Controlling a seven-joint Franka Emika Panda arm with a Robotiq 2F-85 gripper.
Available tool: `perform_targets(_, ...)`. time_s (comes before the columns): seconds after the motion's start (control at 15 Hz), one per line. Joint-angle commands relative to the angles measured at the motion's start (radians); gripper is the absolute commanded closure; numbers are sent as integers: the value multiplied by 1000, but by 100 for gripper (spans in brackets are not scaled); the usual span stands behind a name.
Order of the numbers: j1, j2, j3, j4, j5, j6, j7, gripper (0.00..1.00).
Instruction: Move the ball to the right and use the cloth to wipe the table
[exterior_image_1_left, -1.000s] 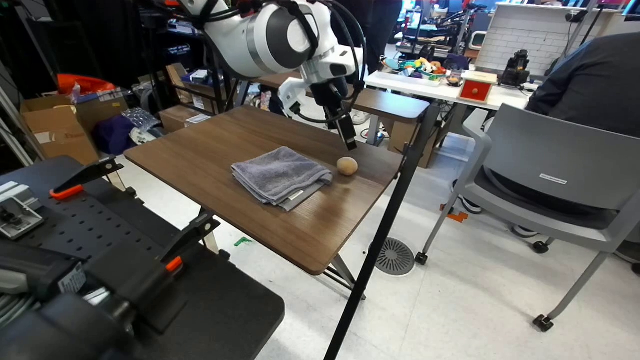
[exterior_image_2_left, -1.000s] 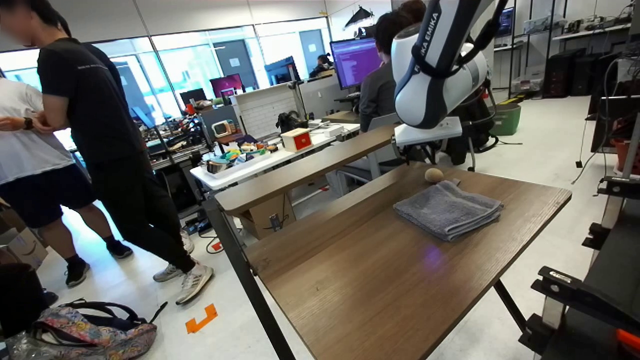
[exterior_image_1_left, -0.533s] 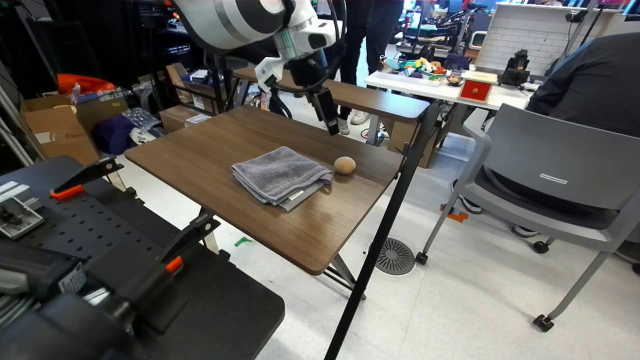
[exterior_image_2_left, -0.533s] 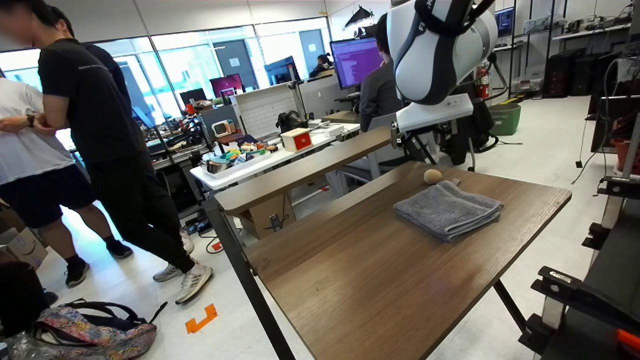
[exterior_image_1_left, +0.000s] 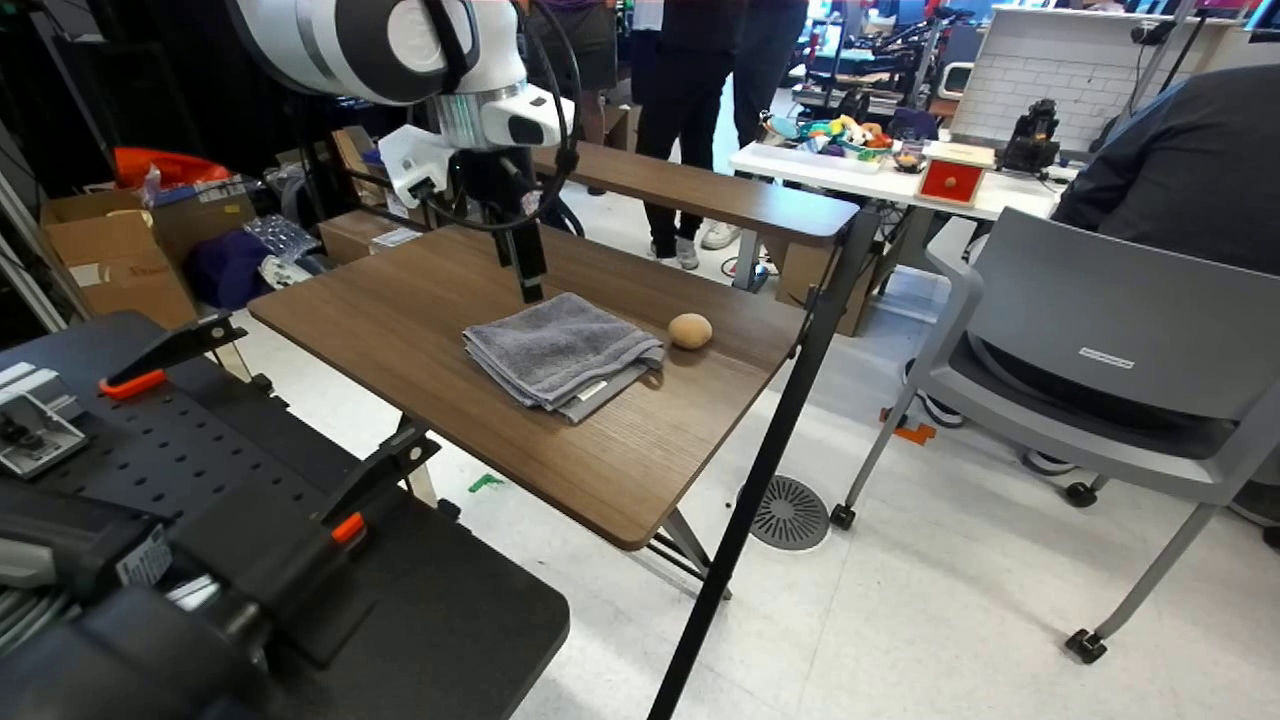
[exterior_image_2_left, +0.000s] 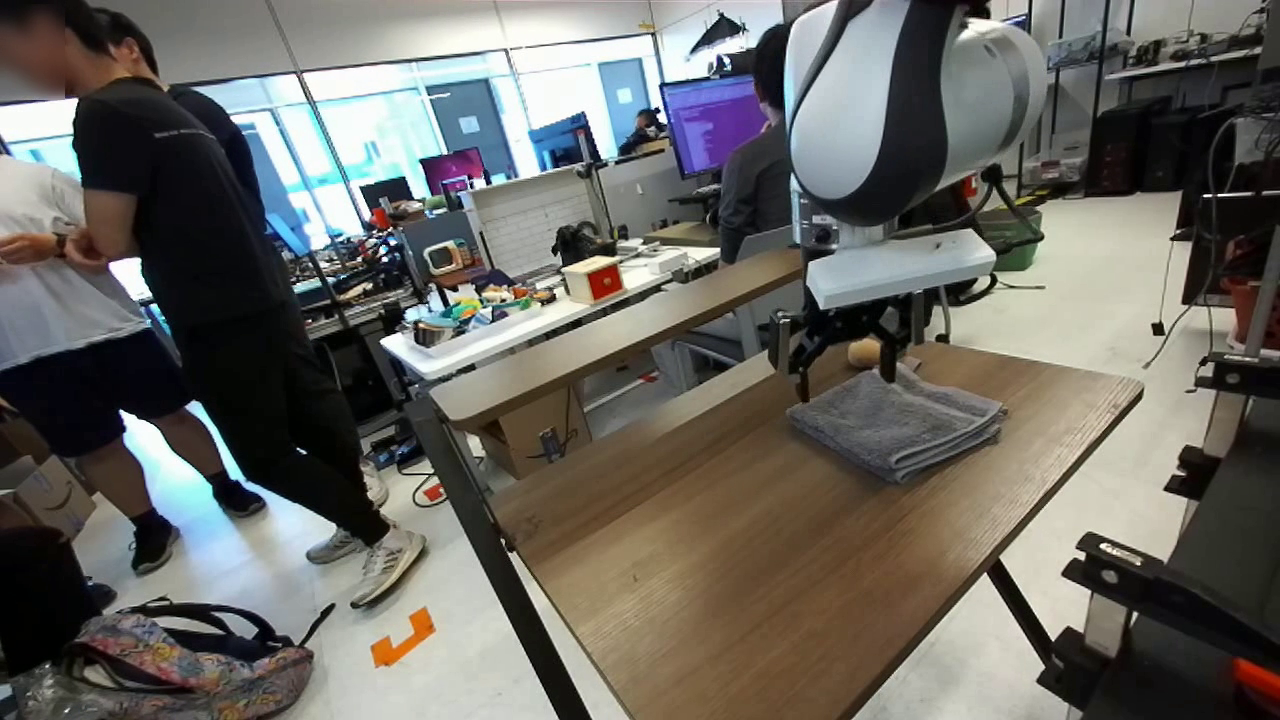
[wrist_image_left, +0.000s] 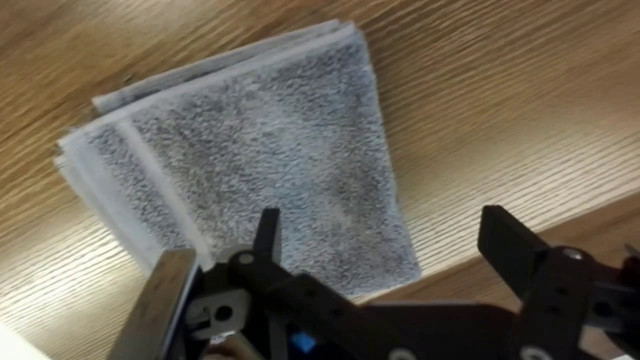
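Note:
The grey folded cloth (exterior_image_1_left: 562, 350) lies on the brown table (exterior_image_1_left: 400, 290); it also shows in an exterior view (exterior_image_2_left: 905, 420) and fills the middle of the wrist view (wrist_image_left: 280, 150). The tan ball (exterior_image_1_left: 690, 331) rests on the table close beside the cloth and is partly hidden behind a finger in an exterior view (exterior_image_2_left: 862, 352). It does not clearly show in the wrist view. My gripper (wrist_image_left: 381, 212) is open and empty, pointing down. One finger is over the cloth, the other beyond its edge (exterior_image_2_left: 846, 386). The fingertips do not touch the cloth.
A raised narrow brown shelf (exterior_image_1_left: 700, 190) runs along one long side of the table. A black post (exterior_image_1_left: 770, 460) stands at its corner. A black worktop with clamps (exterior_image_1_left: 385, 470) and a grey chair (exterior_image_1_left: 1100, 340) are nearby. People stand beyond the shelf.
My gripper has moved from near the ball to above the cloth's corner by the shelf and is at about the same height. The ball has shifted slightly toward the cloth. The cloth has not moved.

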Motion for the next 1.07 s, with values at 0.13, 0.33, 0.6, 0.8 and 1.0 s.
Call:
perform_targets(0.13,-170,26,206,-45,160,213,-149,0)
perform_targets(0.33,-150,28,166,-59,168,234,-123,0)
perform_targets(0.6,-9,-12,-16,-81,131,186,-49,0)
perform_targets(0.8,177,-27,-257,-77,20,32,93,0)
perform_targets(1.0,132,-2,-222,-44,-13,-24,80,0)
